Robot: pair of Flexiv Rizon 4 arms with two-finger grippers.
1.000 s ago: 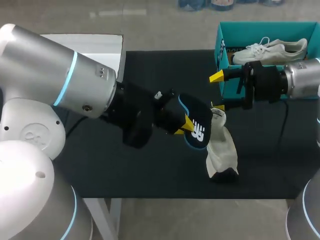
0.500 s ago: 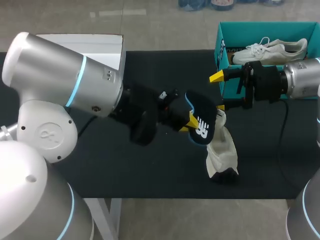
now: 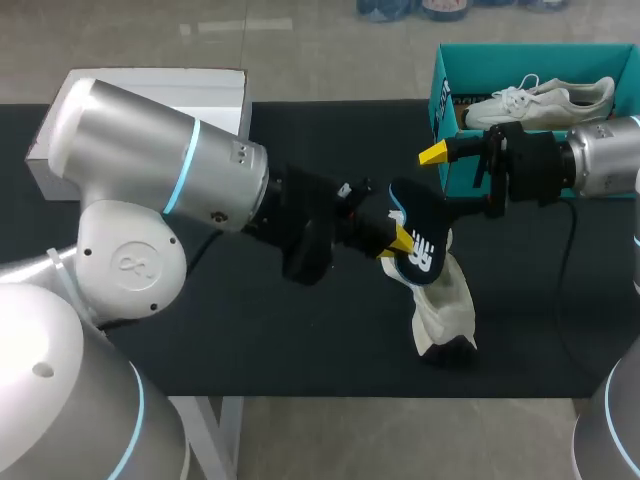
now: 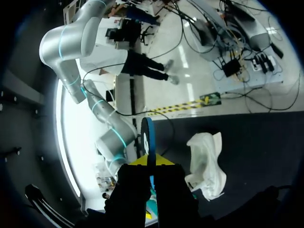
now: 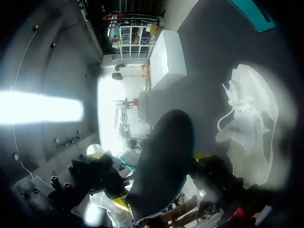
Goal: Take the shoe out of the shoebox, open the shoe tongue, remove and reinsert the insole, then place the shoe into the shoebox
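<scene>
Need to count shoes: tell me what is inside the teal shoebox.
One white shoe lies inside the teal shoebox, laces showing. The right arm covers the box's lower part, so anything there is hidden.

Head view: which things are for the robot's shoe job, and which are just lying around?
For the job: the dark insole pinched in the left gripper; the white shoe on the table; the teal shoebox; the open right gripper.
Just lying about: the second shoe inside the shoebox; the white box at the table's far left.
</scene>
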